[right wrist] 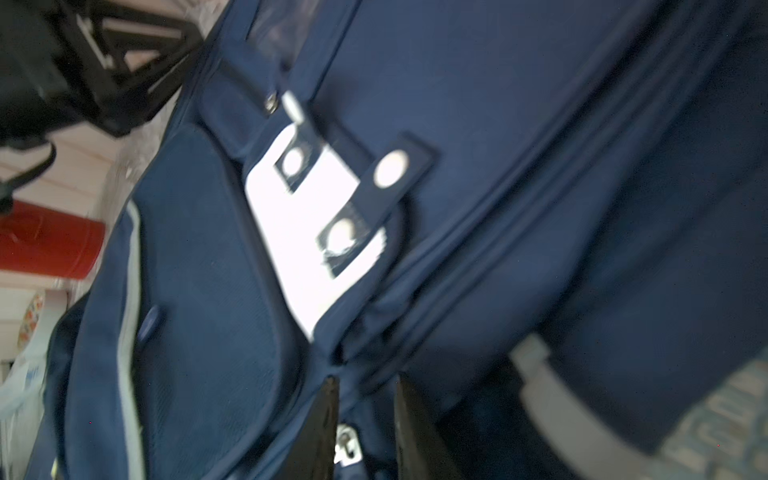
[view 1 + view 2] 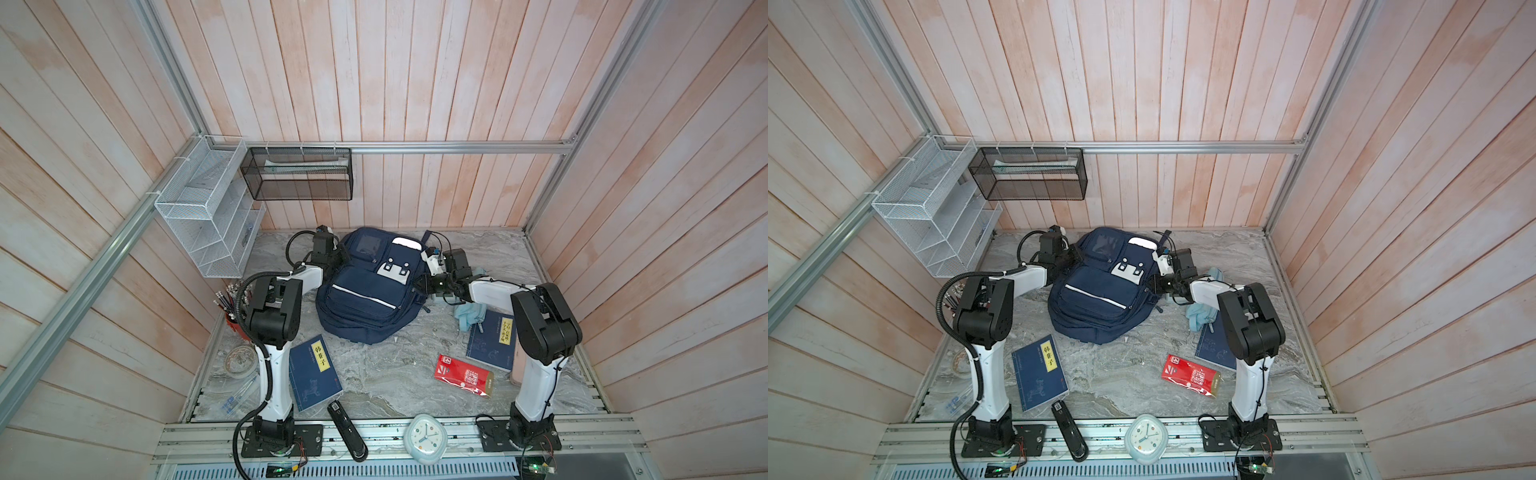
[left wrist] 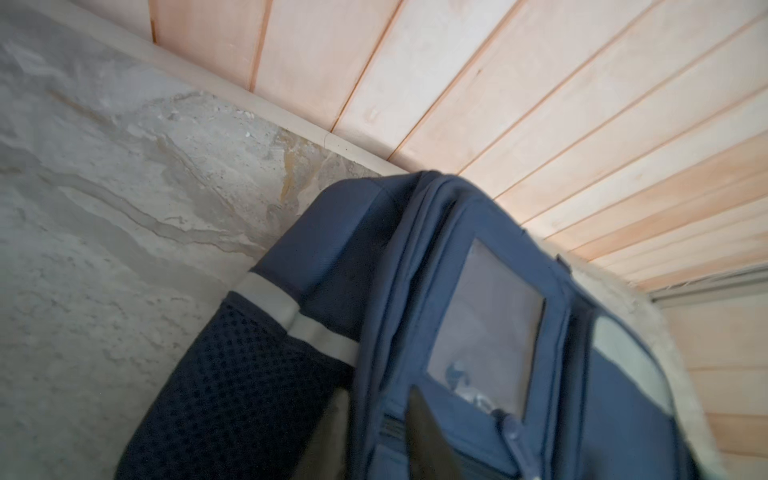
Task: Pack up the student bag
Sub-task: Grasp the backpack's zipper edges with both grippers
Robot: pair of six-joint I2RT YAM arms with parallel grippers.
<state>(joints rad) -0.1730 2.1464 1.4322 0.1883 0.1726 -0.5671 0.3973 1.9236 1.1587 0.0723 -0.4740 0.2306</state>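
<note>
Top view, one student bag (image 2: 365,299), two arms (image 2: 274,316) (image 2: 540,320)

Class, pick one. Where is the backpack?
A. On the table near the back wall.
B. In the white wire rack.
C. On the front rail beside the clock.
A: the backpack sits on the table by the back wall, away from the rack and clock.
</note>
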